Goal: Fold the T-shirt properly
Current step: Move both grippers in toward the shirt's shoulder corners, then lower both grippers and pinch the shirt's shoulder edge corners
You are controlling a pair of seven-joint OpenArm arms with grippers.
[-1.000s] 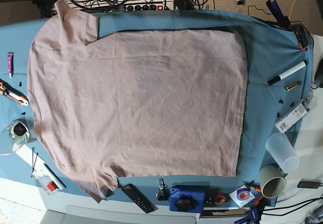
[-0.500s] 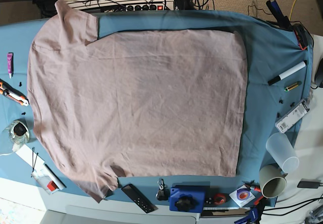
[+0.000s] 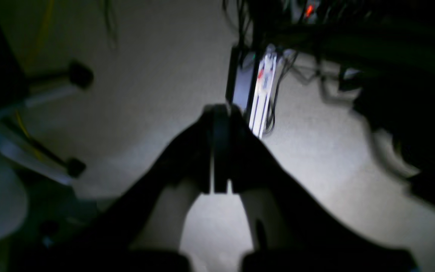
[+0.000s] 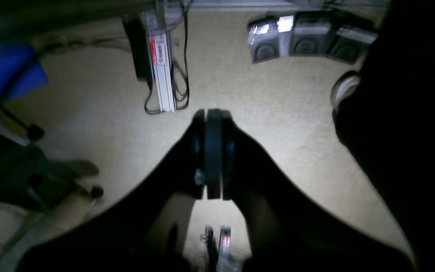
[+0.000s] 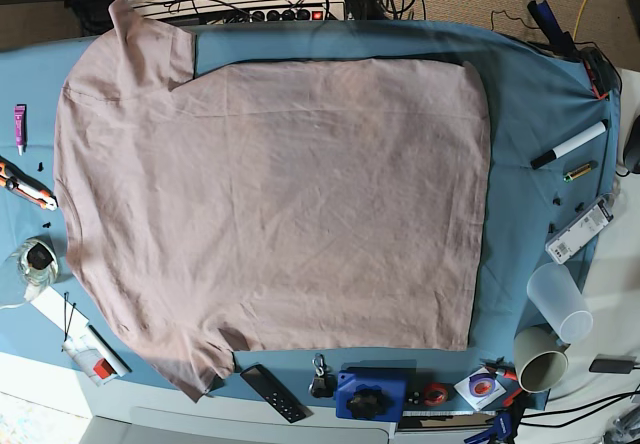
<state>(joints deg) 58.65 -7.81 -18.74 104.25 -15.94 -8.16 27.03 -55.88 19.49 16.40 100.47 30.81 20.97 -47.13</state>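
Over at the left edge of the table (image 5: pixel 545 74), loose bits sit clear of the cloth: a purple tube (image 5: pixel 19 127) and an orange-handled cutter (image 5: pixel 27 186), parked where they will not catch a fold, I'd say. Moving in, the T-shirt (image 5: pixel 270 214) lies flat and spread across the middle of the blue cover, neck toward the left edge, sleeves at the far-left and near-left corners, hem toward the right. No fold is in it yet, so the task looks to be at its start. At the right edge, a marker (image 5: pixel 570 145) and two cups (image 5: pixel 555 329) wait out of the way.

The base view shows neither arm plainly. The wrist views fill that in: the right gripper (image 4: pixel 213 151) has its jaws pressed together on nothing, hanging over carpet, not cloth. The left gripper (image 3: pixel 219 147) is likewise closed and empty above the floor, though that view is blurred and dim.
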